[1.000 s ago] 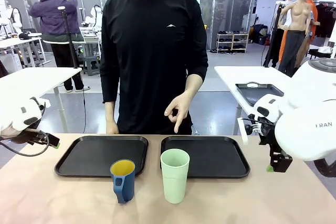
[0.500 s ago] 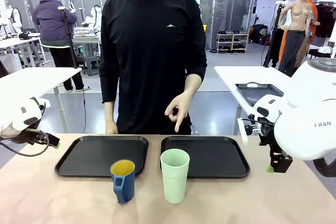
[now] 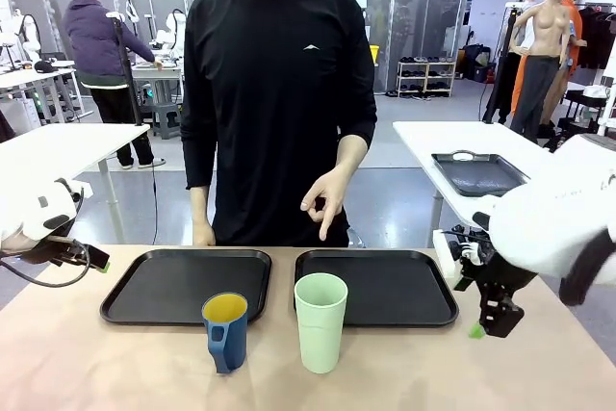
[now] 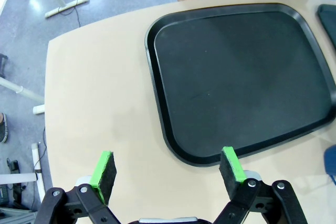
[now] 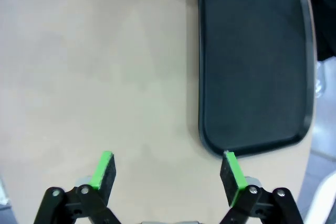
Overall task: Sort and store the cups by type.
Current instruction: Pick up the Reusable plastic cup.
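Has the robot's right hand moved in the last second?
Yes. In the front view the right hand has dropped lower and shifted slightly left, ending closer to the near right corner of the right tray.

Reaches in from 3 o'clock of the front view with the right arm [image 3: 553, 228], wrist bent so that the right gripper [image 3: 491, 326] points down near 4 o'clock, jaws spread wide and gripping nothing. Holds the left gripper [image 3: 91, 259] low at 9 o'clock, tips aimed toward 3 o'clock, jaws likewise wide apart, green pads [image 4: 104, 174] bare.
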### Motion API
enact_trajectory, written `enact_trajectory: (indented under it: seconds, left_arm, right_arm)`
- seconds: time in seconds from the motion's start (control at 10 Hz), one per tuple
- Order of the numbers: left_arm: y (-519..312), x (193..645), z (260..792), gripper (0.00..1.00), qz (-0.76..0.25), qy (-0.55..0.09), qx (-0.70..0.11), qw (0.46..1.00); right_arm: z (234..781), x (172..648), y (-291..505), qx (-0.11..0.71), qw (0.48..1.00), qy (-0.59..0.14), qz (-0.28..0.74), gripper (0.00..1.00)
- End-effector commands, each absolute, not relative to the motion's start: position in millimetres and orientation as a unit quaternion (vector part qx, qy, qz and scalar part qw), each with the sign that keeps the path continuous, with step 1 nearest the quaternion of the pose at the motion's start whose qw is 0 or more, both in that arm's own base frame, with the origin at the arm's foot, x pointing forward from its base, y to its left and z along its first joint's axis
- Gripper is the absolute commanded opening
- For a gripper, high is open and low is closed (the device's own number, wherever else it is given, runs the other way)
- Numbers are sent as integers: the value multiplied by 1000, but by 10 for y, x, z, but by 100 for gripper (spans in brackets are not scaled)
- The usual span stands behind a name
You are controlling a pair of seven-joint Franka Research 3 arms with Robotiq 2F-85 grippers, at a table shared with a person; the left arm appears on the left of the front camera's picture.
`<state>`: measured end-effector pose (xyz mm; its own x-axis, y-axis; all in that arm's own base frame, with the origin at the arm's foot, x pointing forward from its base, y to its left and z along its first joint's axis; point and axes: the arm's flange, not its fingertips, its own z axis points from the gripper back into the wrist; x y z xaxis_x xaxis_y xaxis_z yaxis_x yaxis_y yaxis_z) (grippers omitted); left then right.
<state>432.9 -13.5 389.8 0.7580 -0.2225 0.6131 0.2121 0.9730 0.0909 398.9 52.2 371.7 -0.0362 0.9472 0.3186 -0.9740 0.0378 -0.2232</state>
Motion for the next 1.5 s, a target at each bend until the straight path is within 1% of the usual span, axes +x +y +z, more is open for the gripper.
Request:
enact_trajectory:
  seconds: [0.0, 0.1, 0.3, 0.4, 0.5, 0.6, 0.9, 1.0, 1.1, 1.4]
  left_arm:
    - [-130, 4329, 3899, 100, -116, -328, 11, 937]
    - [-130, 4329, 3899, 100, -116, -328, 11, 937]
    - [-130, 4329, 3899, 100, -116, -328, 11, 937]
    - [-130, 4329, 3899, 100, -116, -328, 11, 937]
    - [-130, 4329, 3899, 100, -116, -328, 11, 937]
    - [-130, 4329, 3899, 100, -116, -328, 11, 937]
    - [-130, 4329, 3899, 100, -116, -328, 11, 937]
    - [-130, 4329, 3899, 100, -116, -328, 11, 937]
    - [-130, 4329, 3899, 100, -116, -328, 11, 937]
    - [-130, 4329, 3899, 100, -116, -328, 11, 937]
  right_arm:
    - [3427, 3998, 394, 146, 640, -288, 697, 100]
    - [3327, 3993, 385, 208, 607, -335, 690, 100]
    - [3150, 3993, 393, 299, 537, -425, 665, 100]
    - [3068, 4007, 405, 325, 519, -454, 647, 100]
    - [3018, 4024, 417, 371, 499, -484, 616, 100]
    - [2954, 4052, 413, 392, 493, -490, 603, 100]
    - [2864, 4122, 447, 417, 505, -488, 577, 100]
    - [2872, 4128, 442, 411, 521, -484, 571, 100]
    - [3129, 3963, 449, 417, 507, -482, 580, 100]
    - [3129, 3963, 449, 417, 507, -482, 580, 100]
